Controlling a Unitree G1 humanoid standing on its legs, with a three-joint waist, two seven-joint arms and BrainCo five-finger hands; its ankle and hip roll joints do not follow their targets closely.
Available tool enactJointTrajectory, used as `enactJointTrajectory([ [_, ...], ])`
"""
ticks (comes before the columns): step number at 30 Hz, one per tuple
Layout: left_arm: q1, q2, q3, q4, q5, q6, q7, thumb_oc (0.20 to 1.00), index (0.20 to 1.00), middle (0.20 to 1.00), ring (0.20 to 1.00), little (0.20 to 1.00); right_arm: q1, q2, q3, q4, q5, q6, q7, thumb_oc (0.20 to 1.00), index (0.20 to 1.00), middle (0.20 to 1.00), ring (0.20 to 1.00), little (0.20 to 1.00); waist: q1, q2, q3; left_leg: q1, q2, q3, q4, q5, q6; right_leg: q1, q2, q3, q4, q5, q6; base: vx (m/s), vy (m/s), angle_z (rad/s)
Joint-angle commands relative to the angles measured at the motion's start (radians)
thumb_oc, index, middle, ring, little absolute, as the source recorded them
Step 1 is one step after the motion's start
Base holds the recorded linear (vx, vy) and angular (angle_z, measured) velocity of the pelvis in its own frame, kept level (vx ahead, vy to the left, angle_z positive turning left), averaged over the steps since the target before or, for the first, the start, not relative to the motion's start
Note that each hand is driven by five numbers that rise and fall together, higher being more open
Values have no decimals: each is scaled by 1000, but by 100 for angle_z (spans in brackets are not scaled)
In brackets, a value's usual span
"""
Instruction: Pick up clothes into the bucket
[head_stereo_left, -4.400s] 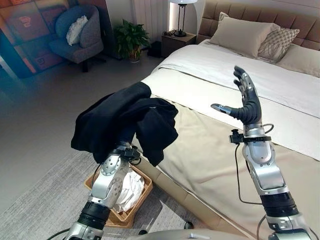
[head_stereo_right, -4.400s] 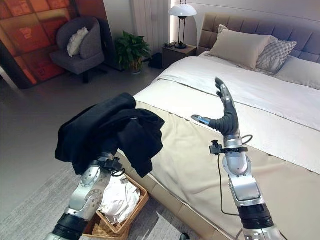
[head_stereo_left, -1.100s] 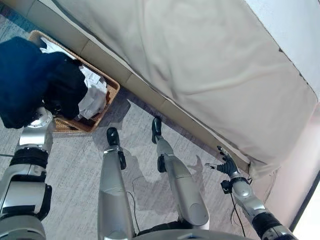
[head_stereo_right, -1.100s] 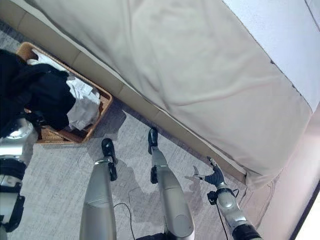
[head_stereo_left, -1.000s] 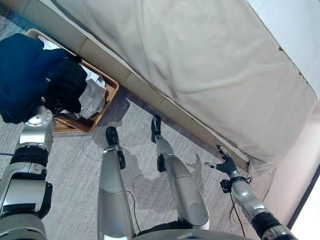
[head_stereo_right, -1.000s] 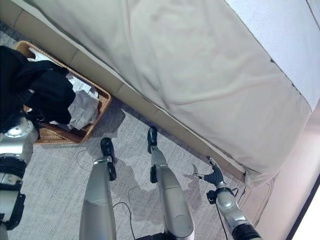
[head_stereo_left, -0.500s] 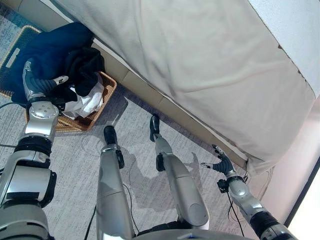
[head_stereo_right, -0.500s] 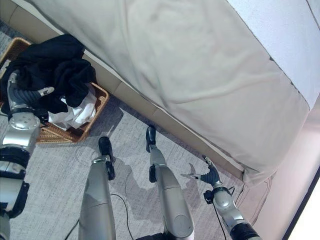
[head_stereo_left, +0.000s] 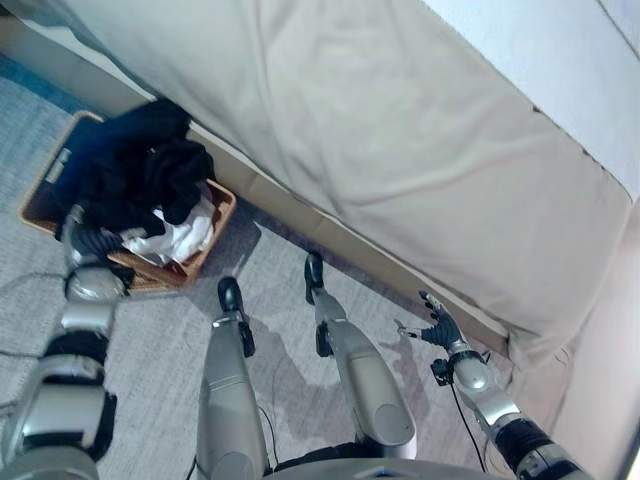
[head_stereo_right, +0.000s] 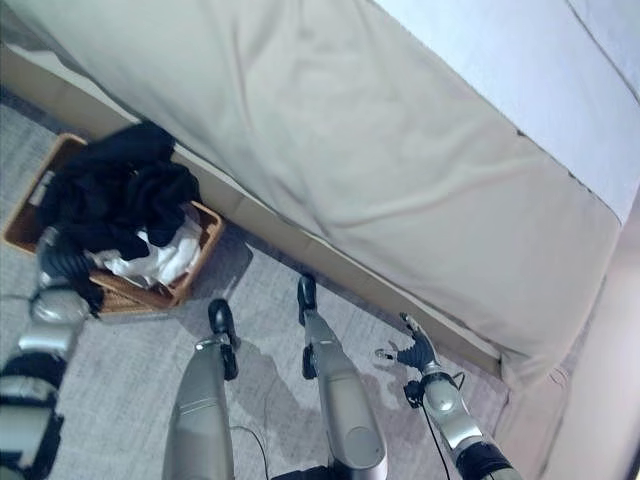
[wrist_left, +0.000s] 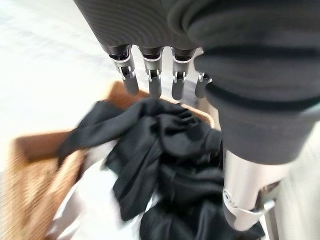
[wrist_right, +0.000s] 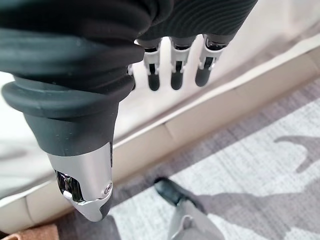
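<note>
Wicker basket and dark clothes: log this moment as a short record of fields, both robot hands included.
dark clothes: piled in the wicker basket, on top of white laundry
wicker basket: on the grey carpet, beside the bed
left robot hand: at the basket's near rim, fingers straight, holding nothing
right robot hand: open, idle, low by the bed's edge
task status: dark clothes lie in the basket
</note>
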Motion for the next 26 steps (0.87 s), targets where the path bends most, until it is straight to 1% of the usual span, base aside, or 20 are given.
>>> enactJointTrajectory([
  [1,21,-24,36,24,19,-38,2,1000,1000,1000,1000,1000,-8,-59,-52,-21,-31,16,-16,1000,1000,1000,1000,1000,51,36,28,70,-60,-93,-68,48,-9,59,-65,-41,60,-46,69,63,-67,9],
  [2,72,-70,39,-41,1,-66,10,1000,1000,1000,1000,1000,2,-61,-63,-18,-35,17,-20,1000,1000,1000,1000,1000,57,52,19,104,-64,-96,-93,57,-12,84,-66,-47,65,-57,66,120,-98,13],
  [3,125,-139,27,-56,-28,-108,-2,1000,1000,1000,1000,1000,9,-52,-76,23,-35,14,-24,1000,1000,1000,1000,1000,63,80,-15,160,-70,-102,-134,70,-16,125,-65,-56,70,-78,59,96,-86,15],
  [4,125,-139,27,-56,-28,-108,-2,1000,1000,1000,1000,1000,9,-52,-75,23,-35,14,-24,1000,1000,1000,1000,1000,61,78,-17,158,-73,-103,-139,76,-16,123,-68,-57,68,-76,60,121,-93,26],
  [5,155,-178,23,-78,-61,-136,-16,1000,1000,1000,1000,1000,12,-45,-84,46,-26,9,-25,1000,1000,1000,1000,1000,69,94,-35,191,-73,-106,-155,78,-19,153,-62,-62,70,-89,56,93,-85,24],
  [6,179,-212,20,-66,-79,-146,-31,1000,1000,1000,1000,1000,18,-38,-87,56,-22,6,-20,1000,1000,1000,1000,1000,69,103,-60,218,-75,-109,-179,88,-20,176,-59,-66,66,-94,54,153,-114,29],
  [8,223,-247,7,-66,-93,-177,-56,1000,1000,1000,1000,1000,32,-25,-90,98,-26,-1,-19,1000,1000,1000,1000,1000,76,124,-109,276,-74,-112,-220,100,-26,225,-50,-72,56,-109,48,133,-115,20],
  [9,236,-268,1,-50,-91,-176,-66,1000,1000,1000,1000,1000,37,-18,-87,119,-30,-4,-17,1000,1000,1000,1000,1000,78,135,-132,302,-73,-114,-238,107,-28,248,-46,-75,50,-116,45,148,-164,14],
  [10,270,-291,-31,-60,-39,-188,-65,1000,1000,1000,1000,1000,51,-4,-85,153,-38,-7,-15,1000,1000,1000,1000,1000,80,152,-178,355,-69,-114,-275,119,-34,300,-35,-80,34,-132,41,113,-117,6],
  [11,270,-291,-31,-60,-39,-188,-65,1000,1000,1000,1000,1000,51,-4,-85,153,-38,-6,-15,1000,1000,1000,1000,1000,80,152,-177,356,-69,-114,-276,119,-34,300,-35,-80,34,-132,41,118,-156,3],
  [12,283,-312,-60,-41,-4,-200,-78,1000,1000,1000,1000,1000,55,9,-77,203,-36,-11,-4,1000,1000,1000,1000,1000,81,167,-217,401,-60,-115,-303,127,-41,349,-29,-89,19,-147,37,46,-76,4],
  [13,283,-312,-60,-41,-4,-200,-78,1000,1000,1000,1000,1000,55,9,-77,203,-36,-11,-4,1000,1000,1000,1000,1000,81,167,-216,401,-60,-115,-303,127,-41,349,-29,-89,19,-147,37,55,-123,7],
  [15,293,-341,-66,1,-20,-199,-110,1000,1000,1000,1000,1000,61,22,-77,238,-25,-14,9,1000,1000,1000,1000,1000,80,176,-251,440,-50,-111,-316,129,-46,390,-25,-94,8,-159,33,55,-91,3],
  [16,304,-368,-71,68,-45,-184,-162,1000,1000,1000,1000,1000,65,31,-81,260,-3,-14,31,1000,1000,1000,1000,1000,75,184,-287,477,-43,-106,-326,126,-49,428,-19,-94,-1,-170,29,100,-88,-1],
  [18,319,-392,-78,104,-48,-177,-188,1000,1000,1000,1000,1000,69,45,-84,289,22,-10,53,1000,1000,1000,1000,1000,73,190,-310,510,-34,-103,-334,125,-51,463,-14,-96,-5,-181,23,78,-84,-5],
  [19,326,-402,-80,132,-62,-165,-215,1000,1000,1000,1000,1000,74,53,-90,301,47,-8,68,1000,1000,1000,1000,1000,72,191,-322,523,-30,-102,-337,124,-52,478,-11,-97,-7,-186,20,36,-52,-5],
  [20,326,-402,-80,133,-62,-165,-216,1000,1000,1000,1000,1000,74,53,-90,301,47,-8,68,1000,1000,1000,1000,1000,72,191,-321,524,-30,-102,-338,124,-52,479,-11,-97,-7,-186,20,40,-40,5],
  [22,336,-422,-97,183,-50,-147,-250,1000,1000,1000,1000,1000,77,74,-113,334,123,-4,95,1000,1000,1000,1000,1000,65,195,-341,548,-25,-98,-340,121,-54,504,-5,-95,-8,-195,13,51,-35,6],
  [23,347,-434,-114,227,-17,-132,-273,1000,1000,1000,1000,1000,87,97,-127,361,183,-1,123,1000,1000,1000,1000,1000,60,195,-356,567,-20,-96,-342,117,-54,525,1,-96,-10,-203,9,45,-29,2],
  [26,364,-446,-113,222,-34,-130,-286,1000,1000,1000,1000,1000,98,109,-124,368,202,-1,141,1000,1000,1000,1000,1000,58,195,-364,581,-20,-96,-342,113,-54,543,3,-94,-13,-207,5,34,-17,2],
])
